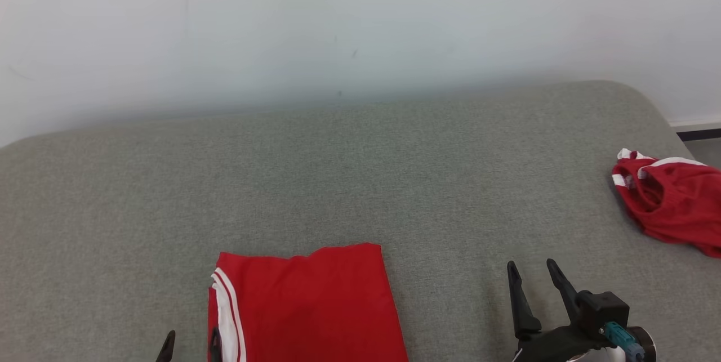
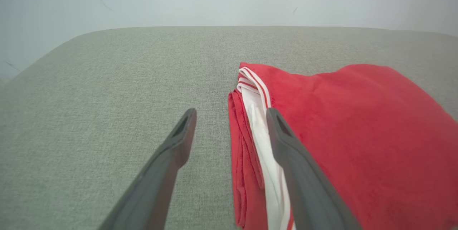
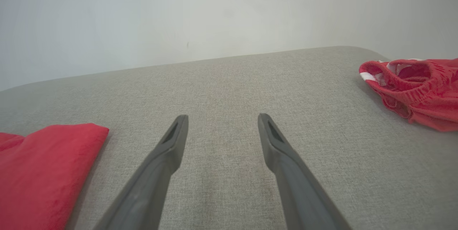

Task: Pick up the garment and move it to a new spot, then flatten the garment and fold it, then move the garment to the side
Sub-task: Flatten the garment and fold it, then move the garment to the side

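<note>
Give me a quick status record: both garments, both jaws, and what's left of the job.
folded garment: flat red rectangle, near side of grey cushion, centre-left
crumpled garment: red with white trim, bunched, far right
left jaws: open, at the folded garment's striped left edge; contact unclear
right jaws: open, over bare cushion, holding nothing
remaining step: likely moving the folded garment aside

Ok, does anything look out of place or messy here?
The folded garment lies neat near the front. One oddity: a second red garment sits crumpled in a heap at the right edge of the grey surface.
</note>
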Controlling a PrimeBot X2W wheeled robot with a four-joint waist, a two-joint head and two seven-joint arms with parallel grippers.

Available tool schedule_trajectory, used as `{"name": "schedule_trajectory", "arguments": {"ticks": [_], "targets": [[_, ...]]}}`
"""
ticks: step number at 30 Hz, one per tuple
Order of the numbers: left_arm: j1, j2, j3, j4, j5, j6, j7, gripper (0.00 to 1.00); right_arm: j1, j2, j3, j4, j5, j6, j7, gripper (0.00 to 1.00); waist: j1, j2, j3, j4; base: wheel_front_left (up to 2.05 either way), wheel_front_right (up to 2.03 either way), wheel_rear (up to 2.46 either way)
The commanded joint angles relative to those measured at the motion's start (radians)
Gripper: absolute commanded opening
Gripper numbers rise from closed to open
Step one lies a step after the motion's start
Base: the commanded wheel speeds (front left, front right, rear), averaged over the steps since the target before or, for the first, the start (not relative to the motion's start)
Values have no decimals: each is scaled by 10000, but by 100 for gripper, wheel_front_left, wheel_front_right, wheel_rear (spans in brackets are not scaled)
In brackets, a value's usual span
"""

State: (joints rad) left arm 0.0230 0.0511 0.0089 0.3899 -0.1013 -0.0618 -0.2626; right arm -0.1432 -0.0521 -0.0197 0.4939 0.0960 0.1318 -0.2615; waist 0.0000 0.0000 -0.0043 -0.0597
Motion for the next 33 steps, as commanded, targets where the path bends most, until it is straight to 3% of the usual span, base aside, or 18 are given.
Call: {"name": "schedule_trajectory", "arguments": {"ticks": [1,21,28,33], "targets": [[130,-9,63,-77,-21,34,-28,100,76,23,33,-128,-73,-28,-39,100,0,0,-60,-122,0,0,0],[170,-10,393,-425,94,-67,-28,100,332,28,433,-469,327,-28,-39,100,0,0,-34,6,0,0,0],[15,-8,-69,-626,-129,-46,-28,100,-6,25,1183,-305,714,-28,-41,100,0,0,289,559,0,0,0],[69,-8,-374,-576,-211,-133,-28,100,-398,24,2038,530,1492,-28,-41,100,0,0,456,1072,0,0,0]]}}
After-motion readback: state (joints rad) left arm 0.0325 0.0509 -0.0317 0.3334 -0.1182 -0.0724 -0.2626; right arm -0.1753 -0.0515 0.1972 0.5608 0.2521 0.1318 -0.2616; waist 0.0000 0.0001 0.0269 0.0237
